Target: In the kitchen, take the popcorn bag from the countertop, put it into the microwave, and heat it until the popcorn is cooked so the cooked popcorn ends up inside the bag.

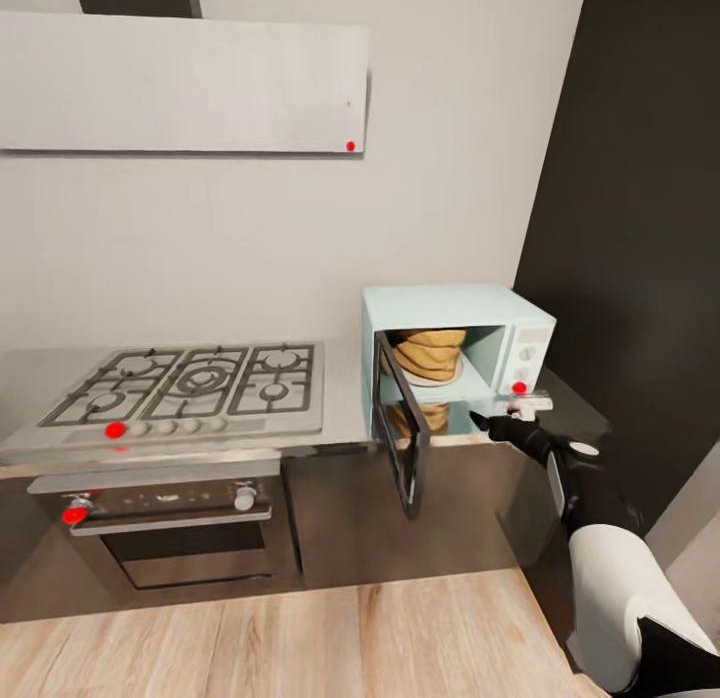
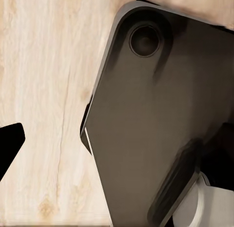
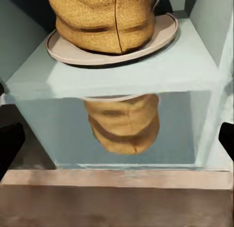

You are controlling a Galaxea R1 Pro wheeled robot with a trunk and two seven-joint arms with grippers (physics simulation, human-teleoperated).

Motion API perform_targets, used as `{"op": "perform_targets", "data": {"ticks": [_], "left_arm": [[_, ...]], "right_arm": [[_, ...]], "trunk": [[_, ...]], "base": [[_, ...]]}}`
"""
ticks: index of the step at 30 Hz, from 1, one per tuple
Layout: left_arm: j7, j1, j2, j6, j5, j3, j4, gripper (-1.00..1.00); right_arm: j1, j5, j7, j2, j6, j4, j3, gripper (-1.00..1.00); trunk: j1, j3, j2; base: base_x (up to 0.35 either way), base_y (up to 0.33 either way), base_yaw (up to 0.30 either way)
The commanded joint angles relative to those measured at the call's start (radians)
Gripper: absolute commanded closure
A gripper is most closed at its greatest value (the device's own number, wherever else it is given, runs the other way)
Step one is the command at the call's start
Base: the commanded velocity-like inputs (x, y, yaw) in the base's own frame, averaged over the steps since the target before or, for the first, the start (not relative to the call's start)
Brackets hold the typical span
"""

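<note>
On the left of the head view lies one gas hob (image 1: 190,383) with one steel oven (image 1: 165,528) under it, both well off to the left of the right gripper (image 1: 484,419). One countertop (image 1: 345,408) carries one microwave (image 1: 455,313), whose single door (image 1: 400,438) hangs open just left of the gripper. One popcorn bag (image 1: 430,353) sits upright on the round plate (image 3: 165,34) inside the microwave, straight ahead of the gripper and a little above it, not touching it. In the right wrist view, the dark fingertips (image 3: 9,144) stand wide apart at the picture's edges, holding nothing. The left gripper's state cannot be told; its wrist view shows the wooden floor (image 2: 44,90) and a dark robot panel (image 2: 156,124).
</note>
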Motion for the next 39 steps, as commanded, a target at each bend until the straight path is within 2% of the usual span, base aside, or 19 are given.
{"op": "perform_targets", "data": {"ticks": [1,4,6,9,13,17,19,20,23,25,27,30,31,33,34,37,39], "left_arm": [[0.003,0.000,0.000,-0.001,0.003,0.001,-0.002,-1.00],[0.003,0.000,0.000,-0.002,0.003,0.001,-0.002,-1.00],[0.002,0.000,0.000,-0.002,0.003,0.001,-0.002,-1.00],[0.002,0.000,0.000,-0.002,0.003,0.001,-0.002,-1.00],[0.002,0.000,0.000,-0.002,0.003,0.002,-0.003,-1.00],[0.003,0.000,0.000,-0.002,0.003,0.003,-0.003,-1.00],[0.003,0.000,0.000,-0.002,0.003,0.003,-0.003,-1.00],[0.003,0.000,0.000,-0.003,0.003,0.003,-0.004,-1.00],[0.003,0.000,0.000,-0.004,0.006,0.003,-0.004,-1.00],[0.003,0.000,0.000,-0.004,0.007,0.003,-0.004,-1.00],[0.003,0.000,0.000,-0.004,0.008,0.003,-0.003,-1.00],[0.003,0.000,0.000,-0.004,0.009,0.003,-0.003,-1.00],[0.003,0.000,0.000,-0.004,0.009,0.003,-0.003,-1.00],[0.003,0.000,-0.001,-0.004,0.009,0.003,-0.003,-1.00],[0.003,0.000,-0.001,-0.004,0.009,0.003,-0.003,-1.00],[0.003,0.000,-0.002,-0.004,0.009,0.003,-0.003,-1.00],[0.003,0.000,-0.002,-0.004,0.009,0.003,-0.003,-1.00]], "right_arm": [[-0.001,0.004,0.008,-0.003,0.021,0.001,-0.004,-1.00],[0.000,0.028,0.009,-0.007,0.068,0.005,-0.004,-1.00],[0.027,0.108,0.009,-0.007,0.111,0.006,-0.005,-1.00],[0.085,0.152,0.009,-0.008,0.125,0.005,-0.006,-1.00],[0.178,0.163,0.008,-0.024,0.128,0.006,-0.007,-1.00],[0.285,0.164,0.003,-0.028,0.130,0.009,-0.007,-1.00],[0.353,0.163,0.002,-0.029,0.129,0.042,-0.007,-1.00],[0.366,0.163,0.002,-0.029,0.129,0.058,-0.007,-1.00],[0.393,0.166,-0.017,-0.040,0.121,0.199,-0.008,-1.00],[0.396,0.169,-0.084,-0.064,0.117,0.343,-0.007,-1.00],[0.396,0.170,-0.133,-0.071,0.115,0.415,-0.007,-1.00],[0.396,0.169,-0.269,-0.075,0.115,0.560,-0.007,-1.00],[0.396,0.169,-0.386,-0.074,0.114,0.668,-0.006,-1.00],[0.400,0.167,-0.520,-0.070,0.098,0.764,-0.005,-1.00],[0.414,0.165,-0.551,-0.068,0.086,0.781,-0.005,-1.00],[0.549,0.163,-0.605,-0.062,-0.031,0.807,-0.004,-1.00],[0.583,0.164,-0.614,-0.058,-0.059,0.809,-0.003,-1.00]], "trunk": [[0.000,-0.001,-0.001],[0.000,-0.001,-0.001],[0.000,-0.001,-0.001],[0.000,-0.001,-0.001],[0.000,-0.001,-0.001],[0.000,-0.001,-0.001],[0.000,-0.001,-0.001],[0.000,-0.001,-0.001],[0.000,-0.001,-0.001],[0.000,-0.001,-0.001],[0.000,-0.001,-0.001],[0.000,-0.001,-0.001],[0.000,-0.001,-0.001],[0.000,-0.001,-0.001],[0.000,-0.001,-0.001],[0.000,-0.001,-0.001],[0.000,-0.001,-0.001]], "base": [[-0.300,-0.094,0.000],[-0.298,-0.094,0.000],[-0.213,-0.074,0.000],[-0.071,-0.024,0.000],[-0.009,-0.003,0.000],[0.000,0.000,0.000],[0.000,0.000,0.000],[0.000,0.000,0.000],[0.000,0.000,0.000],[0.000,0.000,0.000],[0.000,0.000,0.000],[0.000,0.000,0.000],[0.000,0.000,0.000],[0.000,0.000,0.000],[0.000,0.000,0.000],[0.000,0.000,0.000],[0.000,0.000,0.000]]}}
